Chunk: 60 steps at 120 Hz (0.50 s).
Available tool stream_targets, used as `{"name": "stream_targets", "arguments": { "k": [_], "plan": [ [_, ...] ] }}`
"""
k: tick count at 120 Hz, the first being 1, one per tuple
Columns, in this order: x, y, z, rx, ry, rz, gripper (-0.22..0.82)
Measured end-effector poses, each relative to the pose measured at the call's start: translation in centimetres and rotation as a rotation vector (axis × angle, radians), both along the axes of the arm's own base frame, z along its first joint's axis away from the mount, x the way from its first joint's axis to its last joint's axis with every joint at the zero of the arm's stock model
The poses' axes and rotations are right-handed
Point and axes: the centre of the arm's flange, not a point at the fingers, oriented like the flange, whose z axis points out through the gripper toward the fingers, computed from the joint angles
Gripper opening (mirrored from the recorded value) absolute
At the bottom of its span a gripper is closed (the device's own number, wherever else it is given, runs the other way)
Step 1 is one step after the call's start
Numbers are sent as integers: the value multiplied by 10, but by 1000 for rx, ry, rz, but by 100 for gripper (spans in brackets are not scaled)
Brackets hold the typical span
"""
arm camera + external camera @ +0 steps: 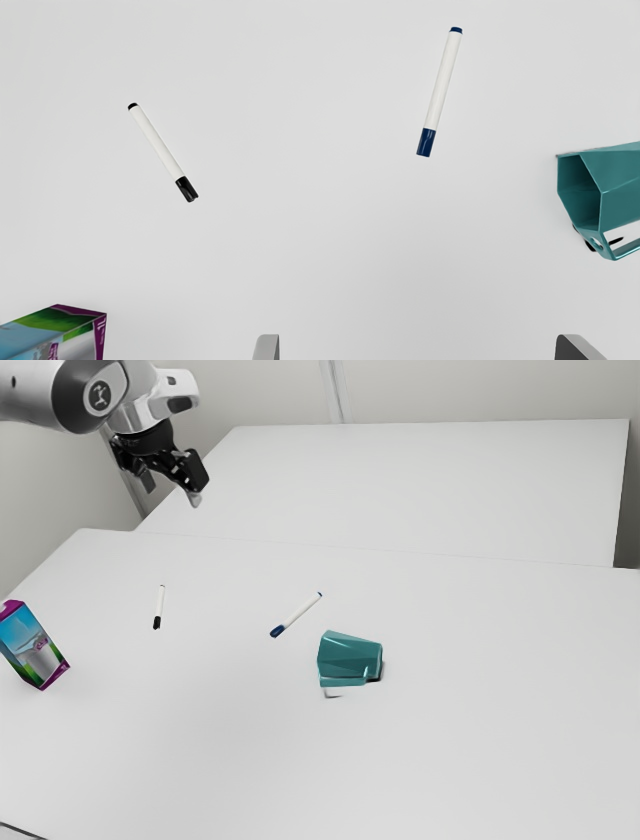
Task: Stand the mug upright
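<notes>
White tabletop (pixel 450 760) is occupied by a teal mug (pixel 349 657) lying on its side, near a blue-capped marker (pixel 298 614); the raised gripper (pixel 172 491) is spread wide, empty.

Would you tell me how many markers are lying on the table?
2. The black-capped marker lies nearer the carton; the blue-capped marker lies between it and the tipped mug, nearer the mug.

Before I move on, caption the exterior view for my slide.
Teal mug tipped on its side, with blue-capped marker, black-capped marker and carton; end effector raised above white table.
</notes>
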Motion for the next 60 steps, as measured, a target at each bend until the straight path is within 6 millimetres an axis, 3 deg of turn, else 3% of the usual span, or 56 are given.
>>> {"name": "stream_targets", "arguments": {
  "k": [20, 38, 60],
  "plan": [
    [6, 0, -10, -1, 9, -8, 60],
    [26, -5, -47, -46, 52, -12, 60],
    [39, -18, -100, -291, 138, 33, 60]
  ]
}}
